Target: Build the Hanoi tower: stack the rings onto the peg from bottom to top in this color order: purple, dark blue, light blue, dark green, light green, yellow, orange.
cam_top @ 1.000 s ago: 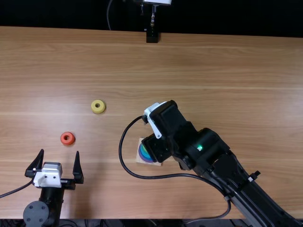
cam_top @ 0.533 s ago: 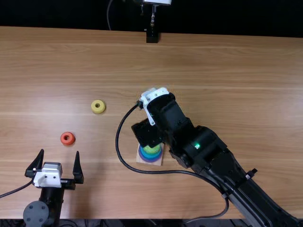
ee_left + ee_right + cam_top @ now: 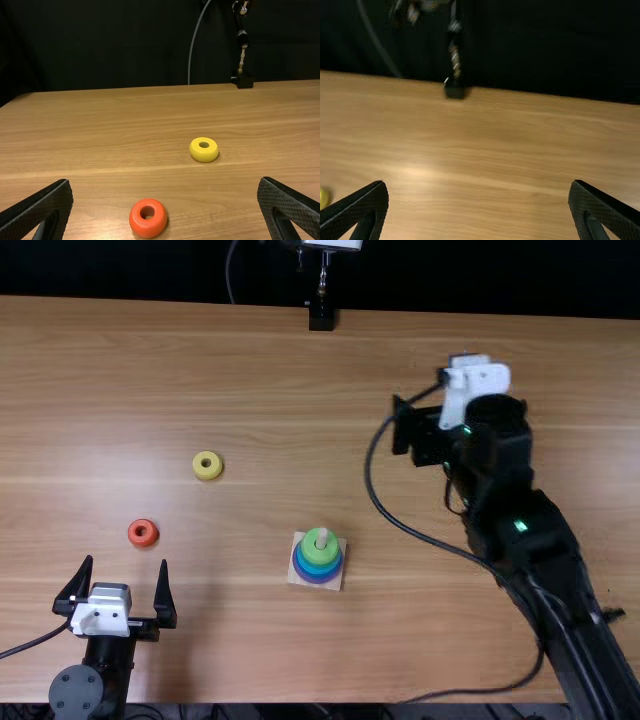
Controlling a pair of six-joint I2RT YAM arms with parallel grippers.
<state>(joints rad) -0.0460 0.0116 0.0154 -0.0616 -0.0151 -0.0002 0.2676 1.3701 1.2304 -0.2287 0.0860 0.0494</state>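
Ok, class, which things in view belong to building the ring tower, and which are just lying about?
Job:
pale square wooden base
pale upright peg
coloured rings stacked on it
round yellow ring
round orange-red ring
left gripper
right gripper

Lying about:
black block under metal stand
thin grey cable

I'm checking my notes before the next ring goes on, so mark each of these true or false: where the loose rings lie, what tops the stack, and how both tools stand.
1. The yellow ring lies loose on the table. True.
2. The top ring on the peg is purple. False: it is the green ring.
3. The orange ring is closer to the left tool than the yellow ring is. True.
4. The left tool is shut. False: its fingers stand apart.
5. The right tool holds the orange ring. False: that ring lies on the table.
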